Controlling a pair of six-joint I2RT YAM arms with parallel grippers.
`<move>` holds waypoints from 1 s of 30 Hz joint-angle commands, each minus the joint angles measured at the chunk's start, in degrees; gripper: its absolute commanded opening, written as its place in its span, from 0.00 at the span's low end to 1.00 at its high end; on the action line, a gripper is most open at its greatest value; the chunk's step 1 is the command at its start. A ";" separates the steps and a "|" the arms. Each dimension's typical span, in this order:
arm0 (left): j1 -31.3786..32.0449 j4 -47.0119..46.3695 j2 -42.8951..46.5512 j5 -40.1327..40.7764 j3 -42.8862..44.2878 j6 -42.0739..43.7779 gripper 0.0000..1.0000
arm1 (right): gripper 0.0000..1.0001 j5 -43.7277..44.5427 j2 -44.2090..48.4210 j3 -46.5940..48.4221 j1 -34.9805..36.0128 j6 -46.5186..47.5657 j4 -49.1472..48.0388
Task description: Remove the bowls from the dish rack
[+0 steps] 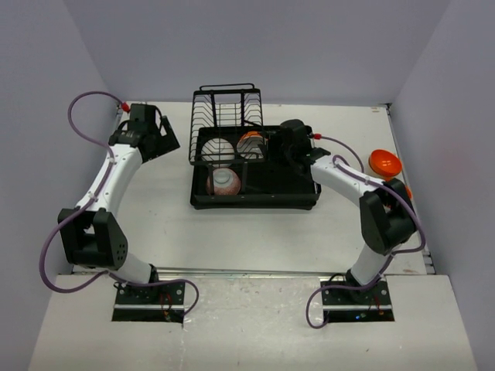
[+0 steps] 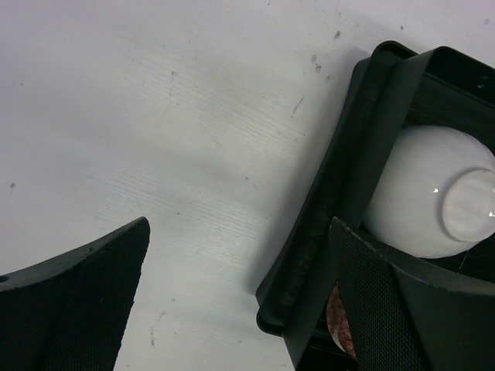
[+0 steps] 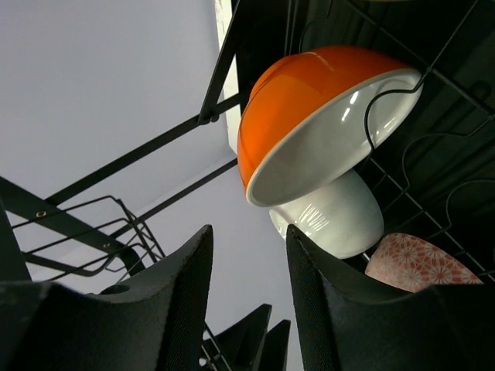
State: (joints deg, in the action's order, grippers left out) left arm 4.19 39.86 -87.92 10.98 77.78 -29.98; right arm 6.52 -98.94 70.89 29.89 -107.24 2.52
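Robot lab cell: bare walls [image 1: 255,46], 2 arms [image 1: 108,178] bolted to table [image 1: 255,239].

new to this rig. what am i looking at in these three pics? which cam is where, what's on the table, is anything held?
The machine is a left arm and a right arm, bolted at the near edge of a table, each ending in a two-finger gripper. One camera looks down from above and behind them. The other two sit on the wrists, so the dark wedges at the bottom are that arm's own fingers.

On the table is a black dish rack holding an orange bowl, a white bowl and a pink patterned bowl. A second orange bowl sits on the table to the right.

The left gripper is wide open over bare table beside the rack. The right gripper is part open at the racked orange bowl's rim. Nothing is held.
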 commanded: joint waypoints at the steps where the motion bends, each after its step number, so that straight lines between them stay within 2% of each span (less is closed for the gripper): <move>1: -0.32 0.40 2.75 0.97 0.53 0.09 0.98 | 0.43 4.29 -1.43 2.32 0.08 -1.65 -0.23; 11: -0.41 0.40 5.56 1.58 -1.92 0.88 0.98 | 0.42 5.25 -10.74 9.34 0.26 -0.60 -1.38; 16: -0.41 0.22 7.23 2.46 -3.16 1.94 0.98 | 0.33 6.04 -13.30 11.28 0.17 0.72 -2.08; 19: -0.41 -0.30 7.94 2.64 -4.21 2.29 0.98 | 0.13 6.22 -13.57 10.32 0.26 0.28 -2.09; 20: -0.41 -0.39 7.94 2.73 -4.47 2.38 0.98 | 0.00 5.96 -13.39 9.80 0.26 0.19 -3.56; 26: -0.41 -1.89 7.59 1.59 -5.62 2.12 0.98 | 0.00 6.13 -9.18 2.50 0.70 4.66 -10.25; 29: -0.41 -2.68 6.89 0.53 -5.53 1.42 0.98 | 0.00 5.26 -6.89 -2.33 0.70 8.71 -18.33; 30: -0.41 -3.03 6.71 0.18 -5.62 1.15 0.98 | 0.00 3.77 -5.58 -5.21 0.70 10.11 -23.91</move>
State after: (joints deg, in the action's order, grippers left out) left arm 4.19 39.64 -81.54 12.25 72.29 -28.93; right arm 10.63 -109.56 70.54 31.03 -103.74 -16.80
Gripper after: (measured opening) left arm 0.982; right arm 0.081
